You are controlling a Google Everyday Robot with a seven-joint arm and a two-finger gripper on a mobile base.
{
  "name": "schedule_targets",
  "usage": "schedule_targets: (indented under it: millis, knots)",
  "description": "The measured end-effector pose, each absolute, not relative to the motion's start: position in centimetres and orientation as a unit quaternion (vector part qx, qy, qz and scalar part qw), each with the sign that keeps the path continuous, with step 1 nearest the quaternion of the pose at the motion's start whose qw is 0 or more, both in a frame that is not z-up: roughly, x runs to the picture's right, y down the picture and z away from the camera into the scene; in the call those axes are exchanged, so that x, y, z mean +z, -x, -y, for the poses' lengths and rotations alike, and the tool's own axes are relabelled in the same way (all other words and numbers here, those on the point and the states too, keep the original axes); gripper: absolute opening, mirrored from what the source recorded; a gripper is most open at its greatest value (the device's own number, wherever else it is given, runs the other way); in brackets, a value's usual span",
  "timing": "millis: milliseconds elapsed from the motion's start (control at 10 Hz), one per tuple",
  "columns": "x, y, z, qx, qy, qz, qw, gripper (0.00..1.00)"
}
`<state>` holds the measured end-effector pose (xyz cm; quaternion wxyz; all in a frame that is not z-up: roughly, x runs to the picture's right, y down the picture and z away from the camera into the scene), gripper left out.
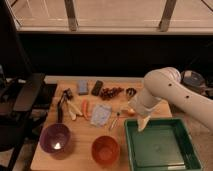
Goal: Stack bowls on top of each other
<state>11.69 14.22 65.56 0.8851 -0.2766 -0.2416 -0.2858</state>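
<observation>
A translucent purple bowl (55,139) sits on the wooden table (82,130) at the front left. An orange-red bowl (105,149) sits to its right at the front middle, apart from it. My gripper (142,123) hangs at the end of the white arm (165,90) over the far left edge of the green tray (159,145), to the right of and behind the orange-red bowl. It holds nothing that I can see.
Behind the bowls lie a black spatula (61,106), a banana (74,110), a carrot (85,107), a plastic packet (100,115), a blue sponge (82,87), a dark case (97,87) and grapes (111,92). A black chair (20,100) stands left of the table.
</observation>
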Motion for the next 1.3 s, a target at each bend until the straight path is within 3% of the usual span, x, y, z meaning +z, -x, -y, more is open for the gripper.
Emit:
schedule_targets:
  millis: [500,800,1300]
  knots:
    - [67.1,-4.8,-17.1,-0.362,0.285,0.252,0.851,0.74]
    - [69.3,-1.4,-19.8,-0.322,0.311,0.265,0.854,0.74]
    - [69.5,1.5,-22.0,-0.287,0.327,0.276,0.857,0.74]
